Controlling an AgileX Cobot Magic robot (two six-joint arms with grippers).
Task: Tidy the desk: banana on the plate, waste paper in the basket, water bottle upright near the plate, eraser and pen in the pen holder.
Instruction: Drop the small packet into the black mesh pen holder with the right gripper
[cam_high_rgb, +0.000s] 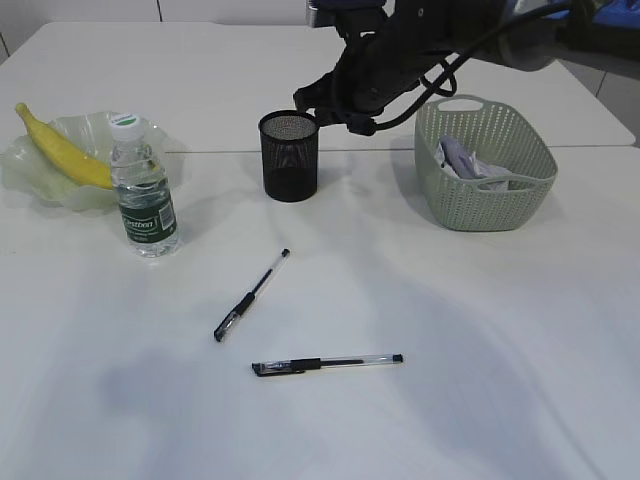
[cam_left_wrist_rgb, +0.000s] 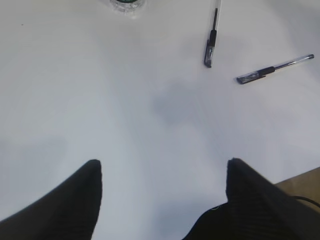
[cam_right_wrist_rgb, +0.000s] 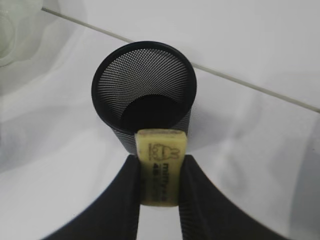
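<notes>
A plain white surface (cam_high_rgb: 420, 330) with a thin seam across it. The right pincer (cam_right_wrist_rgb: 159, 175) clamps a pale-yellow eraser (cam_right_wrist_rgb: 160, 167), printed with a rabbit face and small unreadable text, just above the rim of the black mesh holder (cam_right_wrist_rgb: 145, 95) near the far edge. The left pincer (cam_left_wrist_rgb: 162, 170) hangs spread wide, holding nothing.

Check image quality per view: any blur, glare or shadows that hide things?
Exterior view: sharp; soft arm shadows on the desk, both pens readable. Left wrist view: fingers blurred, pens sharp. Right wrist view: eraser print readable, pen holder mesh crisp, fingers dark.
</notes>
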